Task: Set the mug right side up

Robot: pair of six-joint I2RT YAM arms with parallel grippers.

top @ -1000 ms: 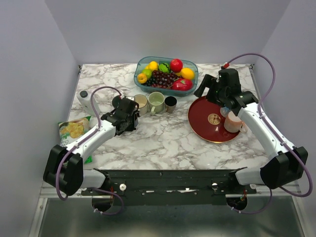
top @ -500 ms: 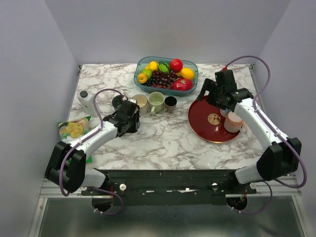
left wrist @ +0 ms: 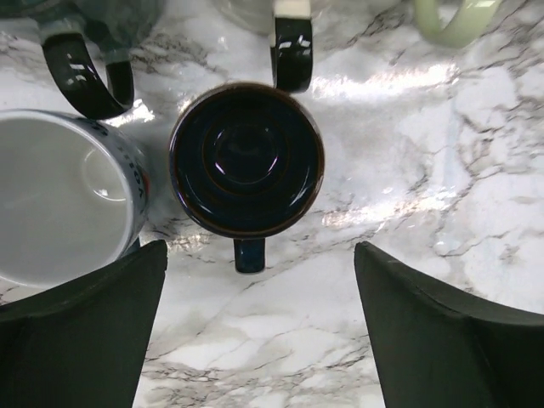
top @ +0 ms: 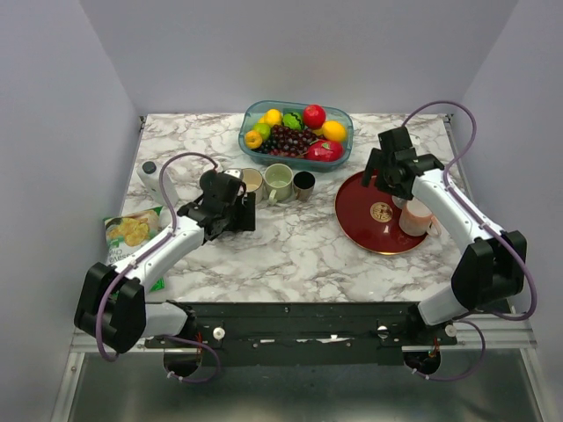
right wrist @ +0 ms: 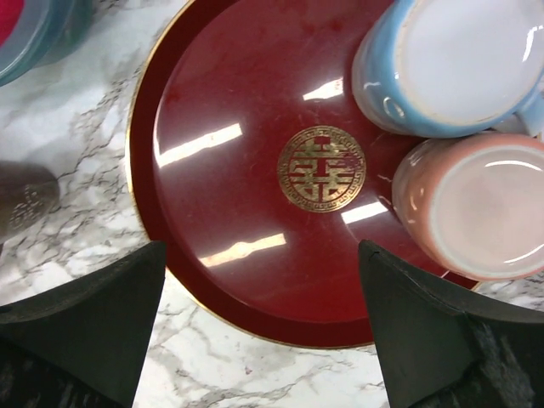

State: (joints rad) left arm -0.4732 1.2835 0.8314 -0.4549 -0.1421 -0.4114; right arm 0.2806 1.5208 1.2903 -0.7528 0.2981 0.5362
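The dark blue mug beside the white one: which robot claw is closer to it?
Left. The left gripper hangs open directly above the dark blue mug. The right gripper is far across the table, open over the red plate.

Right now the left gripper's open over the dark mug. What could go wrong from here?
1. The white mug sits nearly against the dark mug, beside one finger of the open left gripper; a sideways retreat could clip it.
2. The right gripper hangs open over the red plate; descending could knock the pink mug or blue mug.
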